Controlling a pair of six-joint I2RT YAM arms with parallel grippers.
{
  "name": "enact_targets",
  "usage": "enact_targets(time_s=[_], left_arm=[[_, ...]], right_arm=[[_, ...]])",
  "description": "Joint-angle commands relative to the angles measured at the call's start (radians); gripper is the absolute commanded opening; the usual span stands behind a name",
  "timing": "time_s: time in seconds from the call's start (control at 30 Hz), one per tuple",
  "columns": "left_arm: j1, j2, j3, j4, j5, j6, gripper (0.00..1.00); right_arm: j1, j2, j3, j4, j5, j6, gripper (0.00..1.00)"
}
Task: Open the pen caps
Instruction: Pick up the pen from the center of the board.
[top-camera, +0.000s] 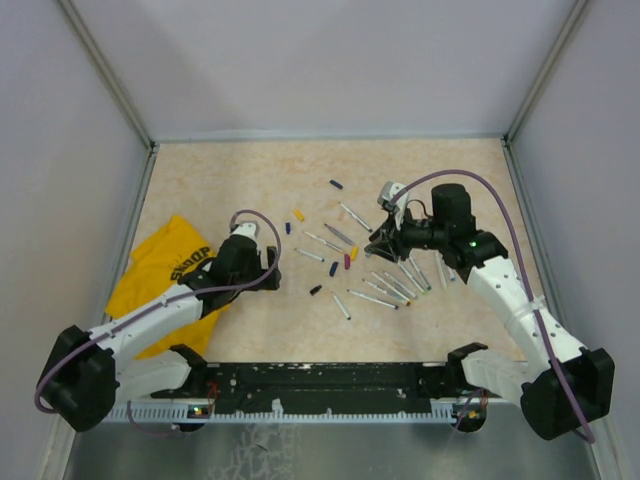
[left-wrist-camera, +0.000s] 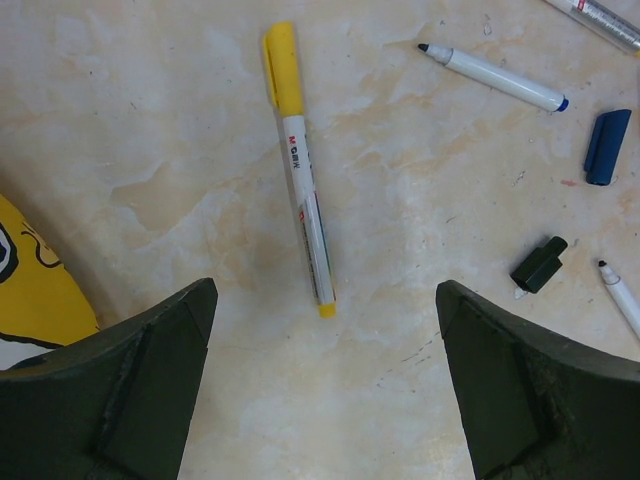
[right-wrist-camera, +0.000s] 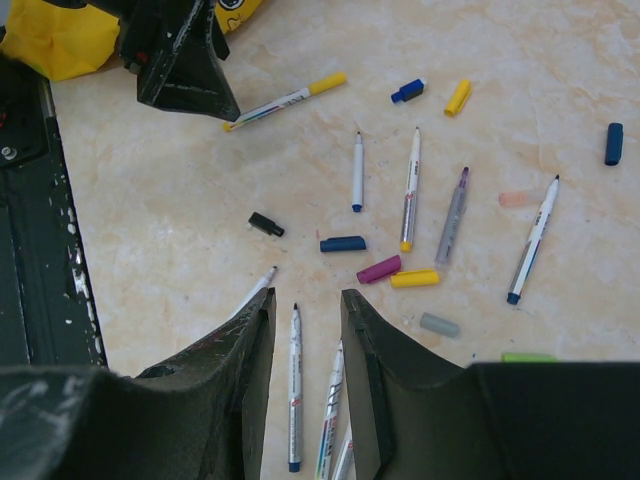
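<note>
Left end effector (left-wrist-camera: 325, 320) stands wide apart beside the yellow-capped pen (left-wrist-camera: 303, 190)

A robot lab: plain panels (top-camera: 330, 60) enclose the tabletop (top-camera: 230, 180).

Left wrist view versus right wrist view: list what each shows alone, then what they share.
Left wrist only: readable lettering on the yellow-capped pen. Right wrist only: the magenta cap, grey cap and green cap. Both: that same pen, the black cap and the yellow cloth.
</note>
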Motion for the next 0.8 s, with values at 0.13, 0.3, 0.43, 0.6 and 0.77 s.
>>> enact_targets(time_s=[0.13,0.3,0.43,0.6,0.77], left_arm=[[-0.004,0.045,0.043,-0.026,-0.017,0.008,0.96],[-0.004,0.065,0.052,-0.033,-0.023,0.011,0.95],[-0.004,0.085,0.060,-0.044,-0.024,0.011,0.94],[-0.004,0.120,0.069,-0.051,-0.009,0.014,0.94],[-0.004,0.151,0.079,-0.058,-0.001,0.017,0.94]], right_arm=[[-0.004,0.002,0.005,0.039,-0.020,-0.014,0.33],[-0.004,0.001,0.004,0.037,-0.020,-0.014,0.33],[-0.004,0.002,0.004,0.037,-0.022,-0.014,0.33],[-0.004,0.002,0.004,0.039,-0.022,-0.015,0.33],[-0.004,0.003,0.004,0.039,-0.022,-0.014,0.33]])
